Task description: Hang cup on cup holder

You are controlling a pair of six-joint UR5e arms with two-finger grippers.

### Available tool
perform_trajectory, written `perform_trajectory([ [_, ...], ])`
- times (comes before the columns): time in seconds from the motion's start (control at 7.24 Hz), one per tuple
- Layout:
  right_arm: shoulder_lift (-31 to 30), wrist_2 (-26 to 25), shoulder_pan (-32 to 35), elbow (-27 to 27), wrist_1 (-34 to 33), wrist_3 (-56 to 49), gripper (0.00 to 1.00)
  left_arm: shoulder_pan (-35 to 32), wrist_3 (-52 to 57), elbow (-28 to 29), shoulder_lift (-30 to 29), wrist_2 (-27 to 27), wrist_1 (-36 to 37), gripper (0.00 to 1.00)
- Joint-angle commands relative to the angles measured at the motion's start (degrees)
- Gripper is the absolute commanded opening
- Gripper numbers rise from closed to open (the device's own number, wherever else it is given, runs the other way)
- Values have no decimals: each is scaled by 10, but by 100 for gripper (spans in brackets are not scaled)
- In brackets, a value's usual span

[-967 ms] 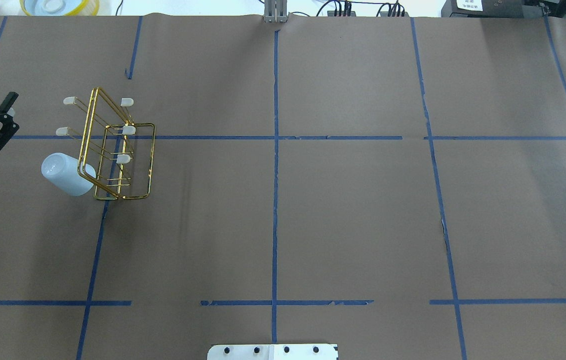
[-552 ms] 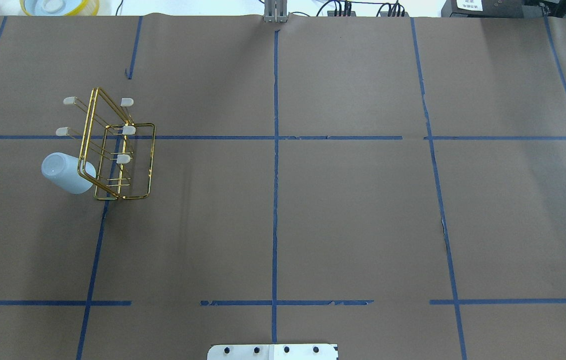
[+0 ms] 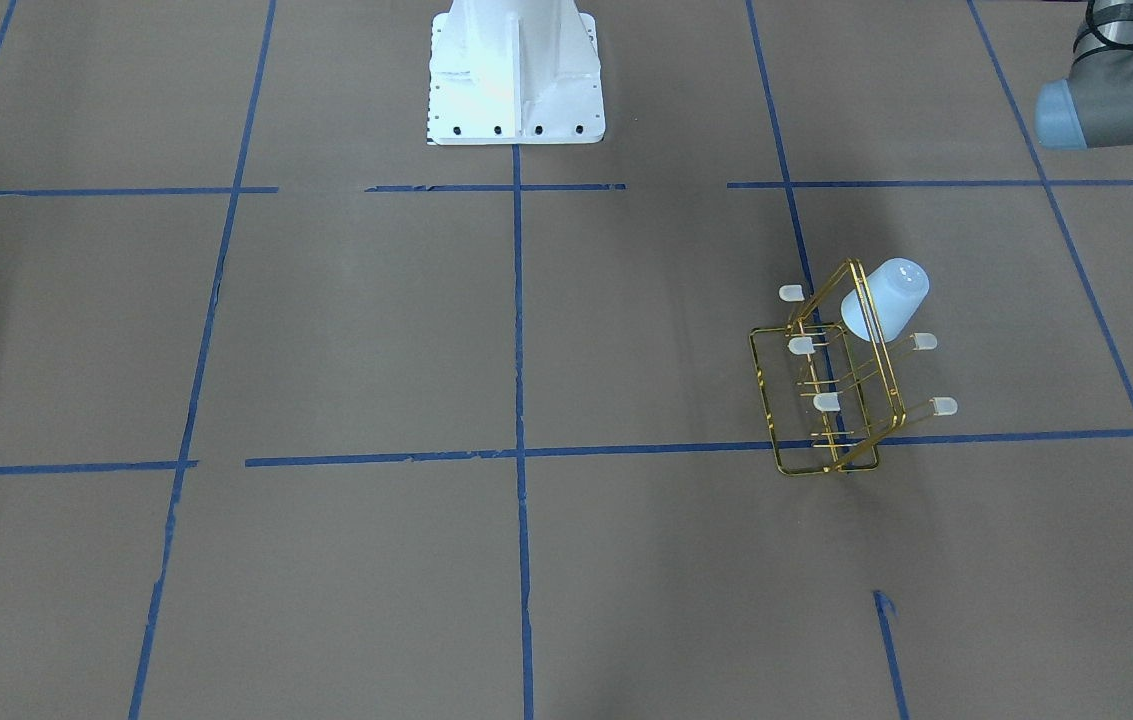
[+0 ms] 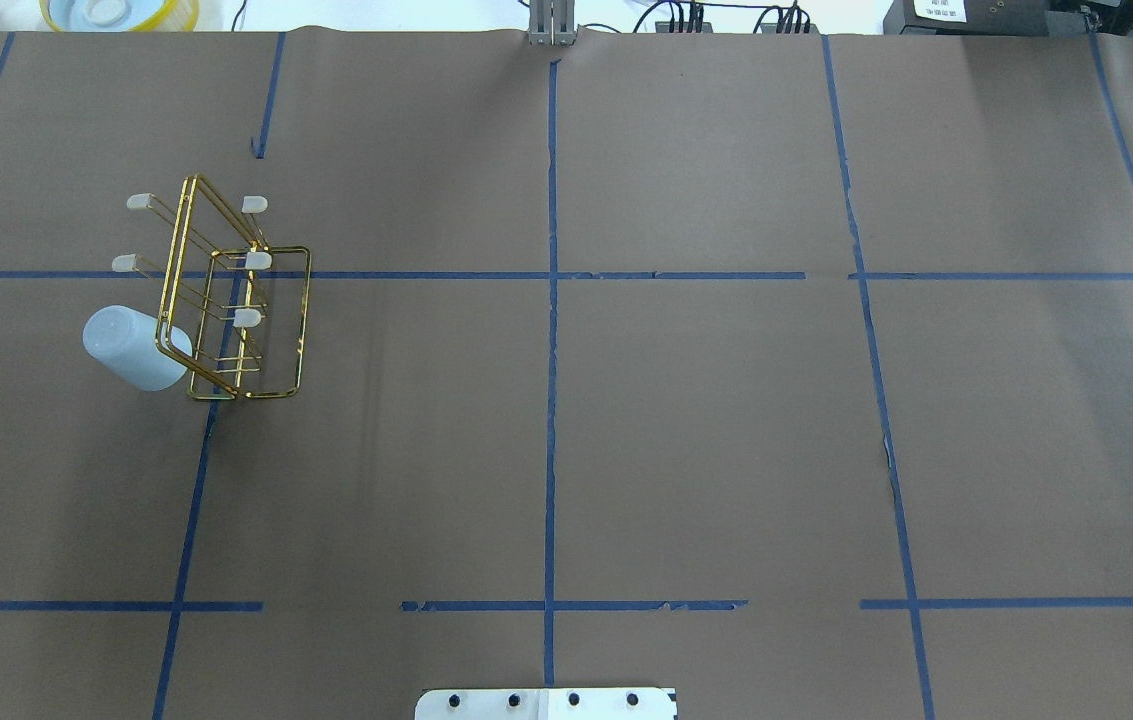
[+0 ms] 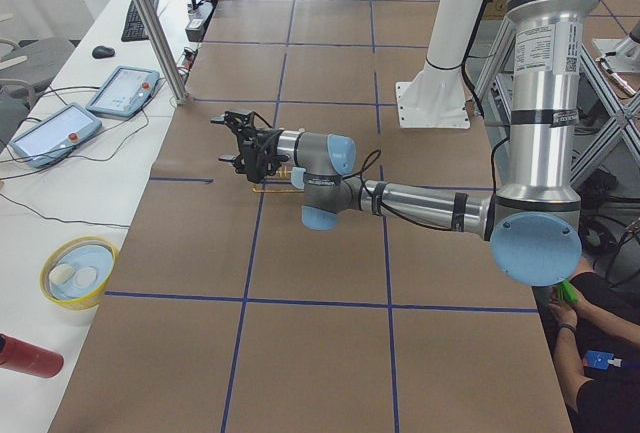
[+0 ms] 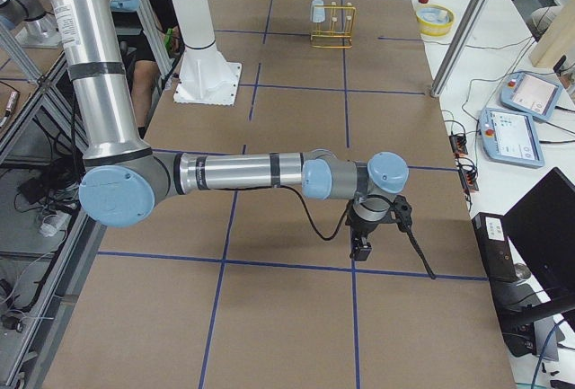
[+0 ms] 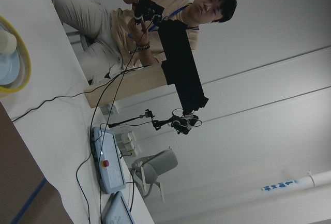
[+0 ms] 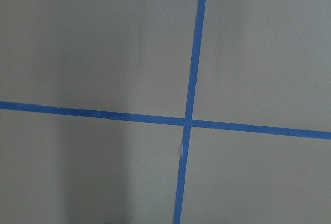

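Note:
The pale blue-white cup sits slanted over a prong at the near-left end of the gold wire cup holder, its closed bottom pointing up and outward. Both also show in the front view, the cup on the holder, and far off in the right view, the cup. My left gripper shows only in the left view, raised beside the holder; it is open. My right gripper shows only in the right view, low over the paper far from the holder; it is open.
Brown paper with blue tape lines covers the table. The white robot base stands at the near edge. A yellow bowl, a red object and control tablets lie on the side bench. An operator shows in the left wrist view.
My left gripper has pulled away to the left and out of the overhead view. The cup stays on the holder's prong, unmoved.

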Motion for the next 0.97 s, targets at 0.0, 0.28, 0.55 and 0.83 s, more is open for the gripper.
perform_trajectory([
  [0.0, 0, 0, 0, 0, 0, 0, 100, -60, 121, 4, -31, -73, 118, 100],
  [0.28, 0, 0, 0, 0, 0, 0, 100, -114, 254, 5, -32, -158, 205, 100],
  [0.55, 0, 0, 0, 0, 0, 0, 100, -146, 383, 5, -29, -249, 331, 100],
  [0.83, 0, 0, 0, 0, 0, 0, 100, -162, 480, 4, -25, -334, 440, 100],
])
